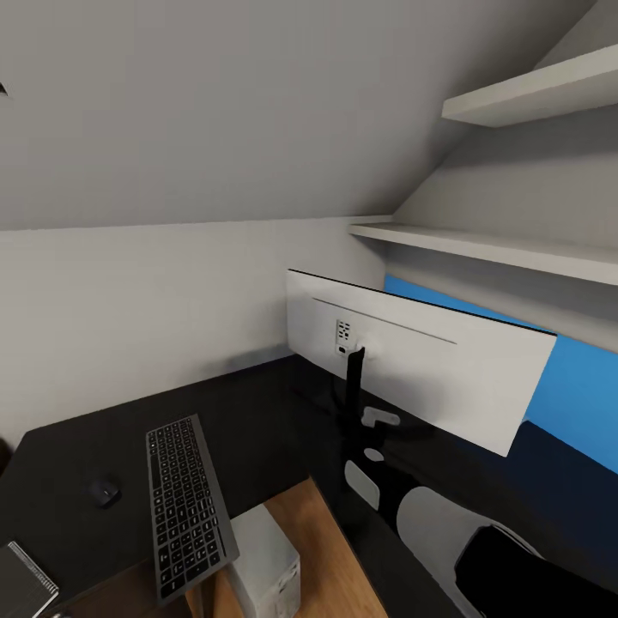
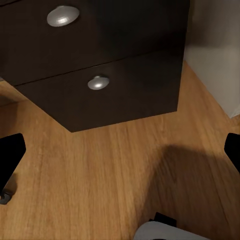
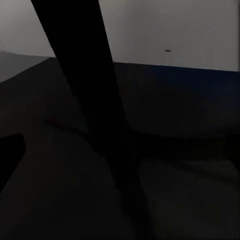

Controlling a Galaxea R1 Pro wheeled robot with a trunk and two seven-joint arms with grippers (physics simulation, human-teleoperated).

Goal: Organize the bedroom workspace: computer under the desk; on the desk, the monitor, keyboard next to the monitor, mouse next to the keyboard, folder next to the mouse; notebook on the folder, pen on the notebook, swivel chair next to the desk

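The monitor [image 1: 429,373] stands on the black desk [image 1: 257,403] with its white back toward me, on a thin black stand [image 3: 100,115]. The keyboard [image 1: 184,502] lies to its left, its near end over the desk's edge. The mouse [image 1: 105,491] sits left of the keyboard, and the notebook [image 1: 26,579] lies at the near left corner. The computer [image 1: 266,562] stands on the floor below the keyboard. My right arm [image 1: 429,515] reaches toward the stand; my right gripper [image 3: 120,160] is open around it. My left gripper [image 2: 120,155] hangs open over the floor.
The desk's drawer pedestal [image 2: 110,100] with round silver knobs [image 2: 98,82] stands just ahead of the left gripper on the light wood floor [image 2: 100,170]. A blue wall panel [image 1: 584,395] and two white shelves [image 1: 515,249] are behind the monitor, under a sloped ceiling.
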